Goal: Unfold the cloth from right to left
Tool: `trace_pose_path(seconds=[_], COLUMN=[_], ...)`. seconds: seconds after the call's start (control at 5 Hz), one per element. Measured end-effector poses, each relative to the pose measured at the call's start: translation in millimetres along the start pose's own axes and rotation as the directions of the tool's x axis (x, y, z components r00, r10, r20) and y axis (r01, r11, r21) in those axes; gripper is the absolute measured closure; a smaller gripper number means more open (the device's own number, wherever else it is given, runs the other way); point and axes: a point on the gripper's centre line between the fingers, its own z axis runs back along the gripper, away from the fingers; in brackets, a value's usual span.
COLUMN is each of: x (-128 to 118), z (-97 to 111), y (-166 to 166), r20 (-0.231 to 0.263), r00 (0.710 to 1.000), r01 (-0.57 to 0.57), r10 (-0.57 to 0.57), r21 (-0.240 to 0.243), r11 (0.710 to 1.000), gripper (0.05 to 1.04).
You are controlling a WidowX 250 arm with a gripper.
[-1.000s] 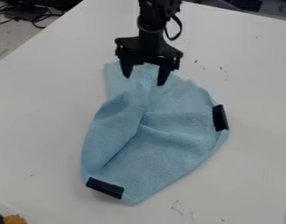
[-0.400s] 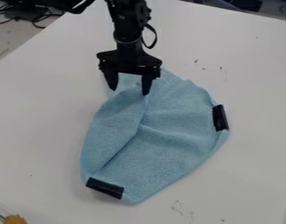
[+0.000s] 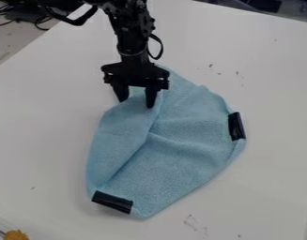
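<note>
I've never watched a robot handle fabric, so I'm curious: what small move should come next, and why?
Probably easing the pincer down slightly, then closing it on the blue cloth. Its two tips stand apart at the cloth's upper part, near the top of a long crease, so closing there might catch the folded layer.

Black jointed arm, looped black cable, grey ring, blocky claw
</note>
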Motion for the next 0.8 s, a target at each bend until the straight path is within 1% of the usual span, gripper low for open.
trace_pose_path(seconds=[0.2, 0.4, 0.6, 0.8], x=[-2, 0, -2, 2], z=[0, 2, 5, 32], y=[2, 4, 2, 9], r20=[-0.016, -0.019, -0.02, 0.048], r00=[1.0, 1.0, 1.0, 0.999], r01=[-0.006, 0.002, 0.018, -0.003], r10=[0.006, -0.001, -0.016, -0.002], r21=[0.015, 0.043, 0.069, 0.107], r11=[1.0, 0.999, 0.997, 0.994], gripper=[0.727, 0.935, 1.02, 1.027])
